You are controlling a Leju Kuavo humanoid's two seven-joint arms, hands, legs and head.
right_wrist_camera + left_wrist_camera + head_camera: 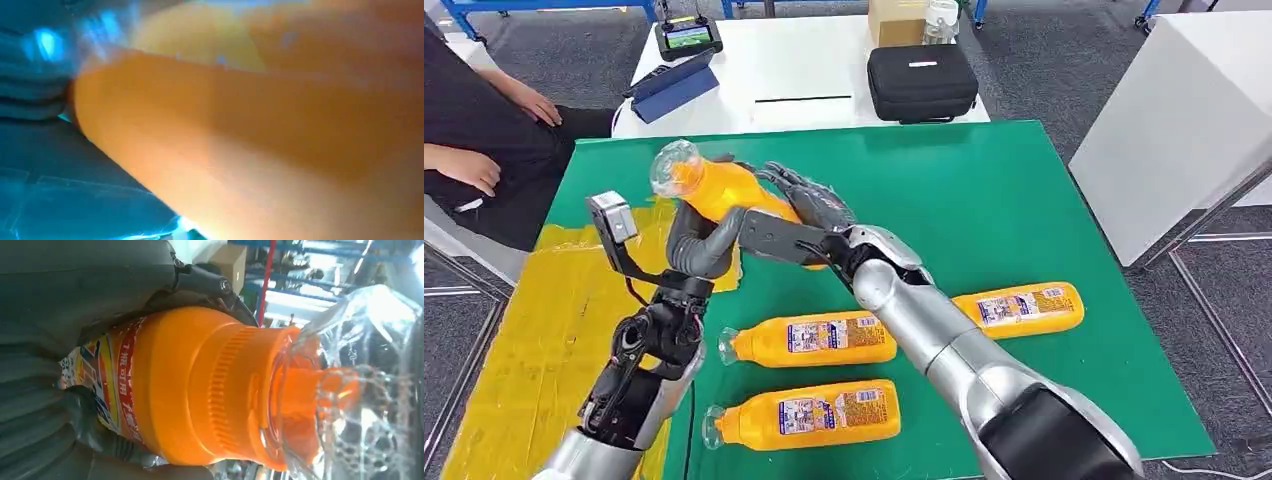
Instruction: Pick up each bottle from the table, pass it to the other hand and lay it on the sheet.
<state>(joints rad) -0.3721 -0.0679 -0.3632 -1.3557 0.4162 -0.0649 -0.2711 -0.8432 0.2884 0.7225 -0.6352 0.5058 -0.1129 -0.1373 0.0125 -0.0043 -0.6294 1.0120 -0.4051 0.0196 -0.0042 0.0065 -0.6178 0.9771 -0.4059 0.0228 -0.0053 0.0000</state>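
Observation:
An orange bottle (719, 188) with a clear cap (674, 165) hangs tilted above the green table (1024, 200), near the yellow sheet (534, 330). My left hand (702, 243) wraps around its upper body from below. My right hand (809, 205) is open against its base end from the right. The left wrist view shows the bottle (200, 390) up close in my left hand (75, 430), label and cap in sight. Its orange body (260, 140) lies against my right hand (35, 95) in the right wrist view. Three more orange bottles (809, 340) (804, 415) (1019, 308) lie on the table.
A person (474, 150) sits at the table's left edge, next to the sheet. Behind stands a white table (804, 60) with a black case (921, 82), a tablet (674, 88) and a cardboard box (896, 20). A white cabinet (1174, 130) is at the right.

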